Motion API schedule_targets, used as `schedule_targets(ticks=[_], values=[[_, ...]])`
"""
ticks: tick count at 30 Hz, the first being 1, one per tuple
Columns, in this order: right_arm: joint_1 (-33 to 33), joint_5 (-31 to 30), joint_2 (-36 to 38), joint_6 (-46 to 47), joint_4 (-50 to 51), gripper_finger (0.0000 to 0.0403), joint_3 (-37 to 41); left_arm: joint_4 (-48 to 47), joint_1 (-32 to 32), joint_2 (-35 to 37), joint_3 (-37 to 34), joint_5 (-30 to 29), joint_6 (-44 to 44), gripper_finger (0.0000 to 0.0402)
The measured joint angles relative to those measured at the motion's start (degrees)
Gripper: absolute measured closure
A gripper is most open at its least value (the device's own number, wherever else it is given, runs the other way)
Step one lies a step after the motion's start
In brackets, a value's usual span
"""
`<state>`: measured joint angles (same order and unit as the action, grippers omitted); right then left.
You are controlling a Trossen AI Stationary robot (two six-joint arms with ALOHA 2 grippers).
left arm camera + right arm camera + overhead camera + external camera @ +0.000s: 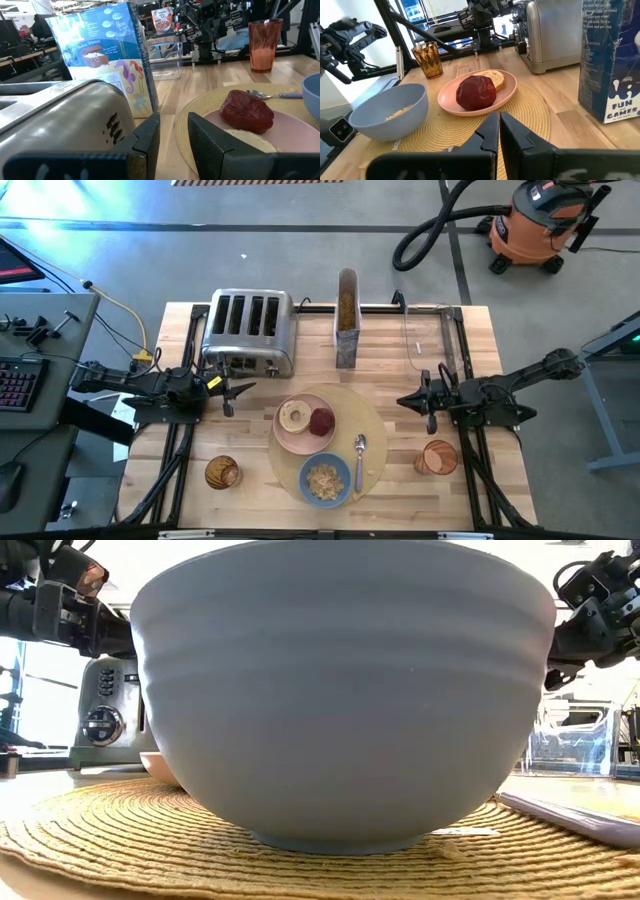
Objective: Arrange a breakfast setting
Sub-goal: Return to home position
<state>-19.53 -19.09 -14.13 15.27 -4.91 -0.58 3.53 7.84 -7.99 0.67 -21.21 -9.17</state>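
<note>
The round tan placemat lies in the middle of the table. On it rest the pink plate with the tan bagel and the red fruit, the blue bowl of beige cereal flakes, and the small metal spoon to the bowl's right. My left gripper hovers left of the plate, by the toaster, slightly open and empty; its wrist view shows it. My right gripper hovers just right of the placemat, shut and empty; its wrist view shows it.
The steel toaster and the tall cereal container stand at the back, with a clear container at the back right. An amber glass stands front left and an orange glass front right.
</note>
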Motion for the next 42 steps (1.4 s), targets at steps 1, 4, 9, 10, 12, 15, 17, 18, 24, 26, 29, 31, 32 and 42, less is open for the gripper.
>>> schedule_targets(ticks=[1, 4, 9, 10, 12, 15, 17, 18, 24, 26, 29, 31, 32, 42], values=[[0.0, 0.0, 0.0, 0.37, 0.0, 0.0403, 0.0, -0.01, 0.01, 0.02, 0.0, 0.0, 0.0, 0.0311], [0.0, 0.0, 0.0, 1.55, 0.0, 0.0403, 0.0, 0.16, 0.12, 0.82, 0.02, 0.01, 0.0, 0.0311], [0.04, -0.14, 0.0, 1.67, 0.0, 0.0403, 0.0, -0.04, 0.12, 3.18, 0.04, 0.0, 0.01, 0.0311], [0.04, -0.13, 0.0, 1.65, 0.0, 0.0403, 0.0, 0.13, 0.11, 3.89, 0.04, 0.0, -0.02, 0.0311], [0.04, -0.13, 0.0, 1.35, 0.02, 0.0403, 0.0, -0.12, 0.13, 5.9, 0.04, 0.01, 0.0, 0.0311], [0.04, -0.13, 0.0, 1.33, 0.04, 0.0403, 0.0, 0.55, 0.11, 7.88, 0.09, -0.02, 0.02, 0.0311], [0.04, -0.11, 0.02, 1.29, 0.04, 0.0403, 0.0, 0.96, 0.15, 7.76, 0.07, -0.07, 0.0, 0.0311], [0.04, -0.11, 0.04, 1.26, 0.04, 0.0403, 0.0, 1.18, 0.15, 7.76, 0.09, -0.09, 0.0, 0.0311], [0.04, 0.06, 3.64, 1.23, 1.46, 0.0403, 0.0, 0.24, 0.15, 7.79, 0.07, -0.12, -0.01, 0.0311], [0.11, 0.08, 6.12, 1.22, 1.44, 0.0403, 0.0, -0.08, 0.15, 7.78, 0.06, -0.15, 0.0, 0.0311], [0.98, 0.08, 9.87, 1.22, 1.38, 0.0403, 0.0, 0.08, 0.13, 7.78, 0.07, -0.15, -0.01, 0.0311], [2.02, 0.07, 11.79, 1.22, 1.38, 0.0403, 0.0, 0.07, 0.13, 7.78, 0.07, -0.15, 0.0, 0.0311], [2.61, 0.07, 12.46, 1.22, 1.38, 0.0403, 0.0, 0.09, 0.13, 7.78, 0.07, -0.2, 0.0, 0.0311], [7.91, 0.04, 13.97, 1.22, 1.38, 0.0403, 0.0, 0.04, 0.04, 7.77, 0.07, -0.2, 0.0, 0.0311]])
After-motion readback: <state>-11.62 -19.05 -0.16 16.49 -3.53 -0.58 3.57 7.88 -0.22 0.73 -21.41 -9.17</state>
